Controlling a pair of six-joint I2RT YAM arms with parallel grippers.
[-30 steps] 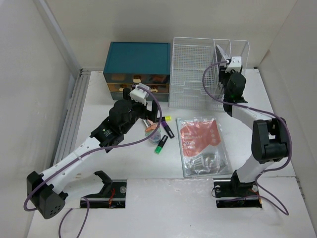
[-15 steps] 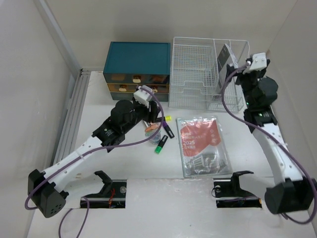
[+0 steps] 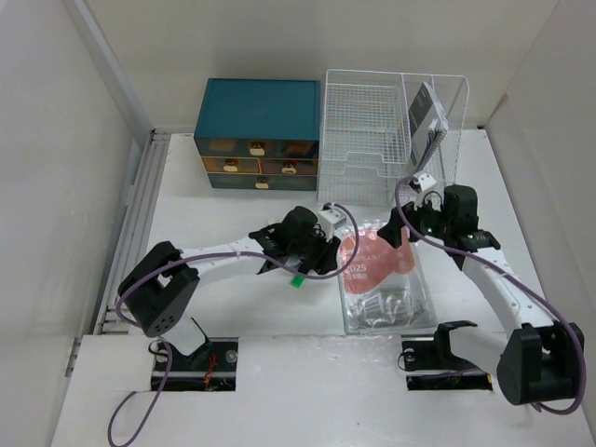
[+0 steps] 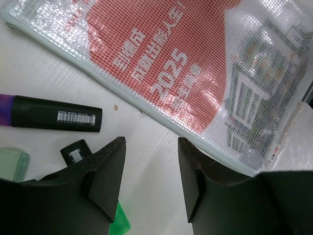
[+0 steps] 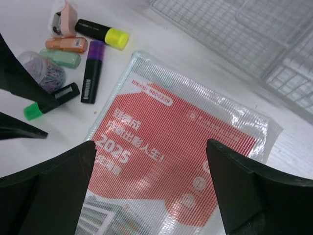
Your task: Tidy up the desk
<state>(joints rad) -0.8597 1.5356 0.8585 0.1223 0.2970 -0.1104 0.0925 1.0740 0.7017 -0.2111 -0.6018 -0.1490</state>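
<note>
On the white desk (image 3: 214,209) lies a clear mesh pouch (image 3: 382,279) with a red 2025 insert (image 5: 171,142). Left of it is a cluster of small items: a purple highlighter (image 5: 92,71), a yellow highlighter (image 5: 100,32), a green highlighter (image 5: 49,103) and a jar of paper clips (image 5: 36,71). My left gripper (image 3: 324,250) sits low between the cluster and the pouch's left edge. It is open part way over bare desk (image 4: 150,147) and holds nothing. My right gripper (image 3: 396,233) hovers wide open above the pouch's upper half (image 5: 150,147).
A teal drawer box (image 3: 259,112) stands at the back, with a white wire rack (image 3: 363,130) beside it holding an upright notebook (image 3: 426,112). Orange (image 5: 68,44) and mint (image 5: 63,58) pieces and a pink tape dispenser (image 5: 61,14) lie in the cluster.
The left arm swung from the drawer front down and right to the pouch's left edge, and its jaws narrowed. The right arm came from the rack down over the pouch with jaws wider.
</note>
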